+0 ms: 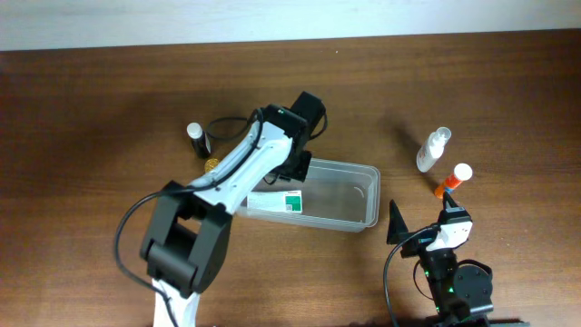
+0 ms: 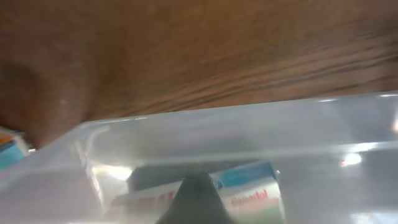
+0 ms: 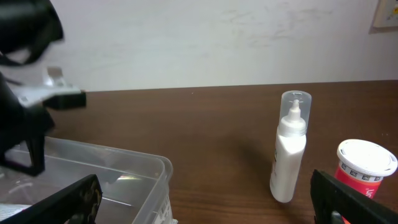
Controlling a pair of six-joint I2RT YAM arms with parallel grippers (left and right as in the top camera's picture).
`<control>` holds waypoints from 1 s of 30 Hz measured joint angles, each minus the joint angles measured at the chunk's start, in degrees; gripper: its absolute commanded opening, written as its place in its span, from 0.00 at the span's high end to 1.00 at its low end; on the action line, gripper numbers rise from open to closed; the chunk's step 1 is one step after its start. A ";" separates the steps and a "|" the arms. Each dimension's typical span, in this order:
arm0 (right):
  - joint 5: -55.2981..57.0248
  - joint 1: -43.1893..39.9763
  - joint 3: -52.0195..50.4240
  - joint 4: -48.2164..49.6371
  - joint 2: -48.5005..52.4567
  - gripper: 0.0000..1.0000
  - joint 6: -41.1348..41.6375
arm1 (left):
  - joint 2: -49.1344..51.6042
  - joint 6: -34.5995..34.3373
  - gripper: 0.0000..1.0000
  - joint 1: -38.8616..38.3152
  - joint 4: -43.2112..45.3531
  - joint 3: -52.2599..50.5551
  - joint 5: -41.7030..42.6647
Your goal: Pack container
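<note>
The clear container (image 1: 343,193) stands in the middle of the table (image 1: 100,100) – a white-and-green box (image 1: 275,202) lies in its left end. The left gripper (image 1: 297,171) is over that box, fingers pressed together. The right gripper (image 1: 424,225) waits well apart, jaws spread wide – a spray bottle (image 1: 434,150) stands ahead of it

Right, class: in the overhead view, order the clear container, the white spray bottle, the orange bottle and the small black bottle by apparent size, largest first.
1. clear container
2. white spray bottle
3. orange bottle
4. small black bottle
</note>
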 measured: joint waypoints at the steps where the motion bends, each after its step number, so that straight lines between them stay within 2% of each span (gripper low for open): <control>1: -0.02 0.00 0.00 0.00 0.00 0.02 0.00 | -1.03 0.13 1.00 0.00 0.00 0.00 -0.02; 4: -0.02 0.00 0.00 0.00 0.00 0.02 0.02 | -4.55 0.15 1.00 0.00 -0.48 0.02 -0.04; 10: 0.00 0.00 0.00 0.00 0.00 0.02 0.00 | -12.79 -0.76 1.00 0.00 -6.95 0.57 1.73; 13: -0.02 0.00 0.00 0.00 0.00 0.02 -0.02 | -15.61 -0.63 1.00 0.00 -12.20 1.09 6.34; 18: 0.00 0.00 0.00 0.00 0.00 0.02 0.00 | -16.37 4.11 1.00 -1.53 -18.75 1.18 14.16; 25: -0.02 0.00 0.00 0.00 0.00 0.02 -0.02 | -16.37 14.03 1.00 -11.61 -20.26 1.18 17.75; 30: -0.02 0.00 0.00 0.00 0.00 0.02 0.00 | -16.35 18.03 1.00 -20.39 -15.93 0.74 15.56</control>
